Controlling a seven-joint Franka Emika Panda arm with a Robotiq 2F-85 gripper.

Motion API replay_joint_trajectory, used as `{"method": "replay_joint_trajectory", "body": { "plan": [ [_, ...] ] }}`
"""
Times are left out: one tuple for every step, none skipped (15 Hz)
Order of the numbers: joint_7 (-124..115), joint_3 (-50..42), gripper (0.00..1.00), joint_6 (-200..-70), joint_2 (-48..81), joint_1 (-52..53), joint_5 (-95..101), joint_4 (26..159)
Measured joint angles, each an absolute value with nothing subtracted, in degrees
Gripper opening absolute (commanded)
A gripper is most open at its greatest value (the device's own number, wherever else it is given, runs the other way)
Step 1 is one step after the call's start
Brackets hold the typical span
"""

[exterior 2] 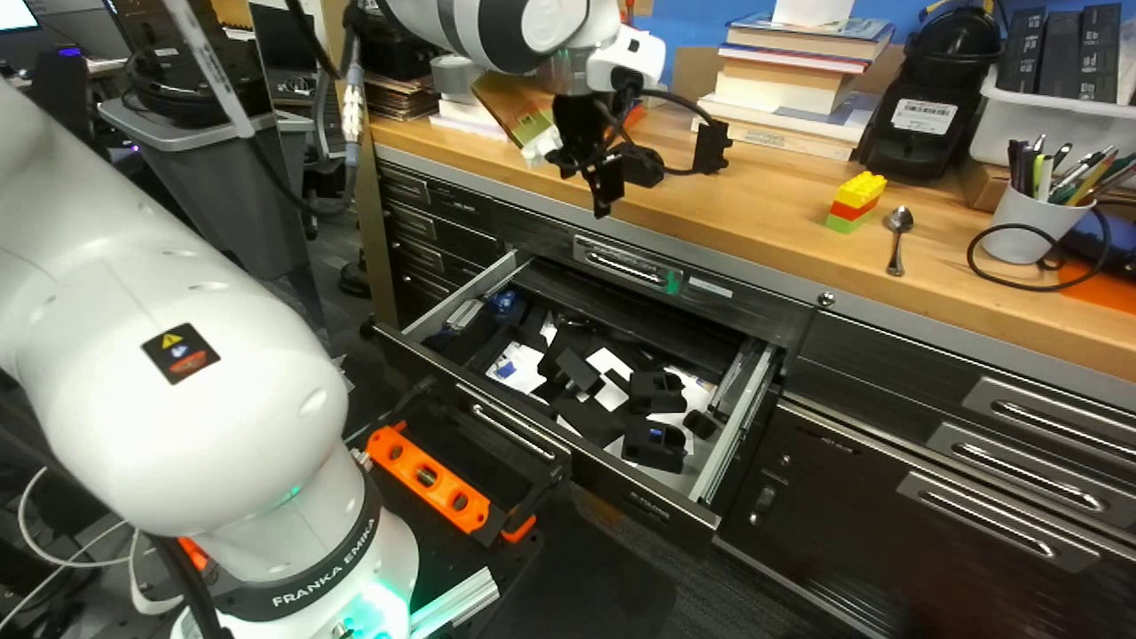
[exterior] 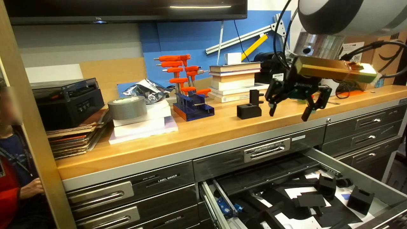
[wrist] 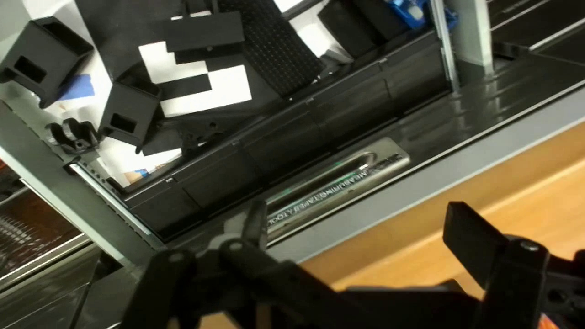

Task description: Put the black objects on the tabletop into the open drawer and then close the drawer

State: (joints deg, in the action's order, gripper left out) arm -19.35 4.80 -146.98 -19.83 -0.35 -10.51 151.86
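Two black objects stand on the tabletop (exterior: 197, 138): a low block (exterior: 248, 112) and a taller upright piece (exterior: 254, 97) just behind it. Both also show in an exterior view as the block (exterior 2: 641, 166) and the upright piece (exterior 2: 711, 146); the wrist view does not include them. Above the bench's front edge hangs my gripper (exterior: 289, 112), to the right of the block in that exterior view. Its fingers are wide apart with nothing between them, as the wrist view also shows. The drawer (exterior 2: 532, 428) is pulled out, with several black pieces (wrist: 130, 112) lying inside over white sheets.
Directly above the open drawer is a shut one with a metal handle (exterior: 268, 149). Along the bench stand an orange-handled hex key set (exterior: 178, 81), stacked books (exterior: 233, 82), tape (exterior: 127, 108) and a black electronic unit (exterior: 73, 103). Toy bricks (exterior 2: 856, 202) and a spoon (exterior 2: 898, 235) lie farther along.
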Motion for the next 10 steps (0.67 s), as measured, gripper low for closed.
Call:
{"method": "replay_joint_trajectory", "body": {
  "plan": [
    [-22.54, 5.83, 1.00, -146.32, -21.54, 0.01, -10.80, 151.67],
    [-25.52, 6.92, 1.00, -145.61, -22.90, 0.28, -10.99, 151.36],
    [-28.45, 8.11, 1.00, -144.98, -23.99, 0.51, -11.18, 150.86],
    [-31.07, 9.25, 1.00, -144.65, -24.68, 0.72, -11.52, 150.27],
    [-33.45, 10.35, 1.00, -144.62, -24.98, 0.85, -11.81, 149.57],
    [-35.83, 11.39, 1.00, -144.65, -24.94, 0.88, -11.99, 148.70],
    [-37.88, 12.16, 1.00, -144.67, -24.68, 0.88, -11.99, 147.78],
    [-39.70, 12.72, 1.00, -144.69, -24.21, 0.88, -11.99, 146.78],
    [-41.33, 13.07, 1.00, -144.69, -23.55, 0.88, -11.99, 145.61],
    [-43.14, 13.26, 1.00, -144.71, -22.72, 0.81, -11.94, 144.34]
  ]
}}
